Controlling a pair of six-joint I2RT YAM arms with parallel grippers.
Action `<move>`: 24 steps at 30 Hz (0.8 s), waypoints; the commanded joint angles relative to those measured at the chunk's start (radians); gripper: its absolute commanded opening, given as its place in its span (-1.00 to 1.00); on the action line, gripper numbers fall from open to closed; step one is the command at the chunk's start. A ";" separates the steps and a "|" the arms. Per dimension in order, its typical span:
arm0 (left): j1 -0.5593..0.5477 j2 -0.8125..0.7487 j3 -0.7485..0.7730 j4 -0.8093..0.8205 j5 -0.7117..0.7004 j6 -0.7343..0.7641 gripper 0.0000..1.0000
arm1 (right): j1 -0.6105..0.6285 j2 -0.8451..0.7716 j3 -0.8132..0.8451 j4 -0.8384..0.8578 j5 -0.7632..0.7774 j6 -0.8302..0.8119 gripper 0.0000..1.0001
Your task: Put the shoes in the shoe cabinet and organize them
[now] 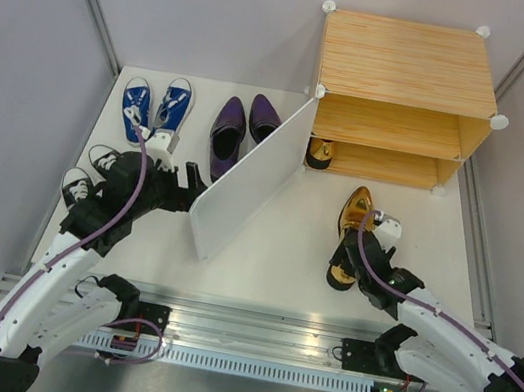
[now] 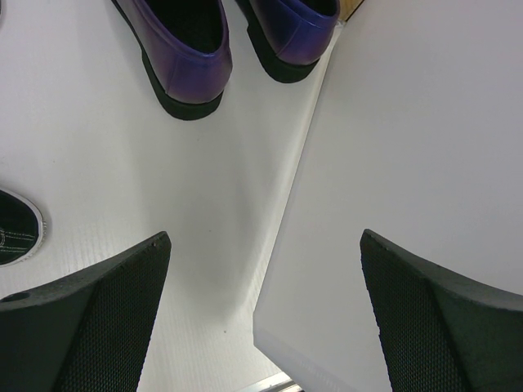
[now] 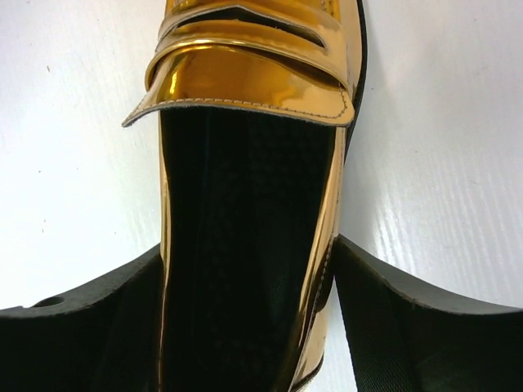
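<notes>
The right gripper (image 3: 249,243) straddles the heel end of a gold shoe (image 3: 245,82). Its textured black fingers (image 3: 392,310) sit close against both sides, but whether they press cannot be told. The shoe is a mirror-shiny loafer with a stitched strap and a dark lining, lying on the white table (image 1: 281,260) near the shoe cabinet (image 1: 407,64). Its mate (image 1: 320,153) stands on the lower shelf of this boxy cabinet of light wood-grain panels.

The left gripper (image 2: 263,235) is spread wide and holds nothing, beside the near corner of the flat white door panel (image 2: 409,147). On the left lie glossy purple dress shoes (image 1: 244,127), blue sneakers (image 1: 156,104) and black shoes (image 1: 92,171). Pale grey walls enclose the table.
</notes>
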 commanded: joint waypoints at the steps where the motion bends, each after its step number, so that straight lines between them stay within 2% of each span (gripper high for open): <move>1: -0.004 -0.009 0.004 0.020 -0.009 0.033 0.99 | -0.006 -0.103 -0.017 -0.004 0.029 -0.045 -0.99; 13: -0.007 -0.014 0.002 0.020 -0.008 0.031 0.99 | -0.004 -0.311 -0.068 0.055 0.051 -0.028 -0.99; 20: -0.008 -0.015 0.002 0.018 -0.008 0.033 0.99 | -0.003 -0.306 -0.079 0.112 -0.012 -0.084 -0.99; 22: -0.008 -0.017 0.002 0.020 -0.006 0.033 0.99 | -0.004 -0.260 -0.058 0.069 -0.002 -0.062 -0.82; 23: -0.008 -0.017 0.004 0.020 -0.008 0.033 0.99 | -0.004 -0.242 -0.048 0.052 0.020 -0.058 -0.57; 24: -0.008 -0.018 0.002 0.018 -0.006 0.033 0.99 | -0.004 -0.222 -0.036 0.033 0.031 -0.053 -0.50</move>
